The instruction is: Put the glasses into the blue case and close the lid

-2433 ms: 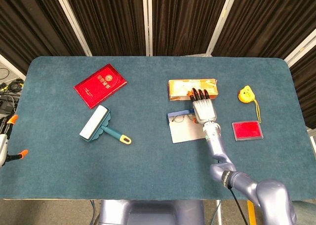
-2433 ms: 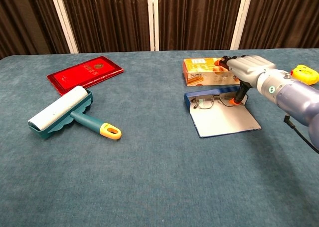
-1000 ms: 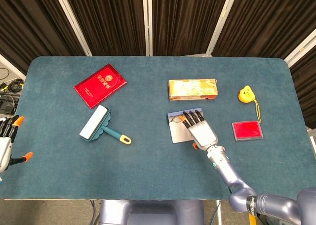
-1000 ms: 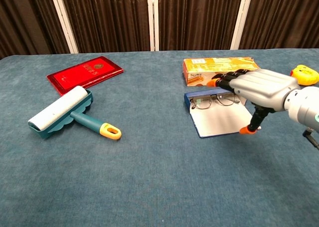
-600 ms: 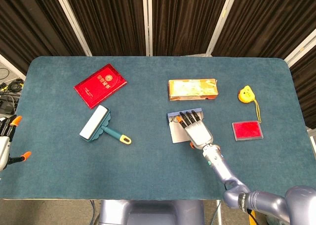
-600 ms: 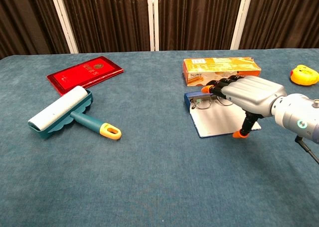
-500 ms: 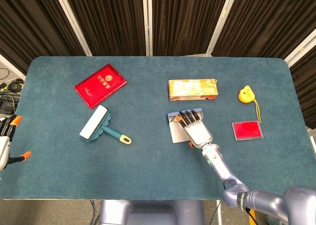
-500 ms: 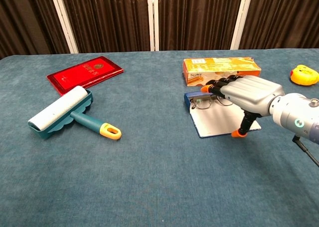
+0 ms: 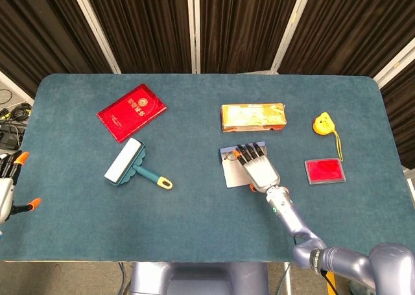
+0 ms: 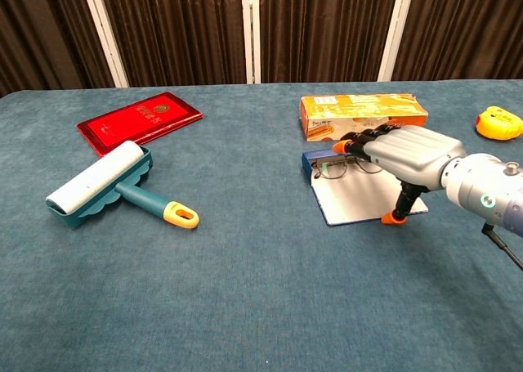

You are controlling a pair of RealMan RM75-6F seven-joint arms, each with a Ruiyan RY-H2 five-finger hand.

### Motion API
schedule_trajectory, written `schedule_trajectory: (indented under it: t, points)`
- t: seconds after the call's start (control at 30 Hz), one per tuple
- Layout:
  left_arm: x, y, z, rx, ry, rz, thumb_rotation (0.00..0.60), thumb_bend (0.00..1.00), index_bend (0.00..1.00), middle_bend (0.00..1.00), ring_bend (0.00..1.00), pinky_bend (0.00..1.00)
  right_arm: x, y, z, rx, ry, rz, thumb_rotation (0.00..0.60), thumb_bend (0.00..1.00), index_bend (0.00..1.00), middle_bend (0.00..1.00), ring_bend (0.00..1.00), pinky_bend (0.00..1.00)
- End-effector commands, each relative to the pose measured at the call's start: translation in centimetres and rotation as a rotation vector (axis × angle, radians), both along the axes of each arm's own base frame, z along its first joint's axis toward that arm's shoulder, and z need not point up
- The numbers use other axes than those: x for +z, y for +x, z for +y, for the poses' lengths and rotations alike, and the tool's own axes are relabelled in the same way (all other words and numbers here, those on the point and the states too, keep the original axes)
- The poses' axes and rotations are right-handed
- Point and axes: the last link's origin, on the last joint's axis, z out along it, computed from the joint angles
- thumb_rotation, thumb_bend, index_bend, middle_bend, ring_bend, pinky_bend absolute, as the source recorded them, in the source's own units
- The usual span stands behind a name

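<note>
Glasses (image 10: 343, 167) lie in our open blue case (image 10: 364, 194); our right hand (image 10: 409, 161) hovers above them, fingers spread, holding nothing. Left hand (image 9: 6, 185): grip indeterminate.

Matt, seemingly felt table cover (image 10: 245, 290)

The blue case (image 10: 359, 194) is lying open on the bench, with its pale lid spreading flat toward the near edge and its blue tray part sitting at the far side. The glasses (image 10: 333, 168), with a thin dark frame, are resting across the tray part, lenses facing forward. Part of the case and glasses is being hidden in the head view.
</note>
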Motion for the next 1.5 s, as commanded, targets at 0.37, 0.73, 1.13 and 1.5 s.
schedule_trajectory:
  t: [0.37, 0.73, 1.13, 1.5]
  points:
    - [0.0, -0.1, 0.0, 0.002, 0.001, 0.0, 0.6, 0.0, 0.0, 0.0, 0.0, 0.0, -0.3, -0.2, -0.2, -0.002, -0.005, 0.007, 0.6, 0.06, 0.1, 0.0, 0.0, 0.0]
    - [0.0, -0.1, 0.1, 0.003, -0.001, 0.001, 0.6, 0.0, 0.0, 0.0, 0.0, 0.0, -0.7, -0.5, -0.1, 0.005, -0.002, 0.025, 0.6, 0.06, 0.12, 0.0, 0.0, 0.0]
    - [-0.1, -0.2, 0.1, 0.008, -0.003, 0.002, 0.6, 0.0, 0.0, 0.0, 0.0, 0.0, -1.1, -0.7, -0.2, 0.002, 0.002, 0.027, 0.6, 0.15, 0.19, 0.0, 0.0, 0.0]
    - [-0.1, -0.2, 0.1, 0.009, -0.006, 0.001, 0.6, 0.0, 0.0, 0.0, 0.0, 0.0, -0.6, -0.6, -0.3, 0.014, -0.007, 0.013, 0.6, 0.36, 0.28, 0.0, 0.0, 0.0]
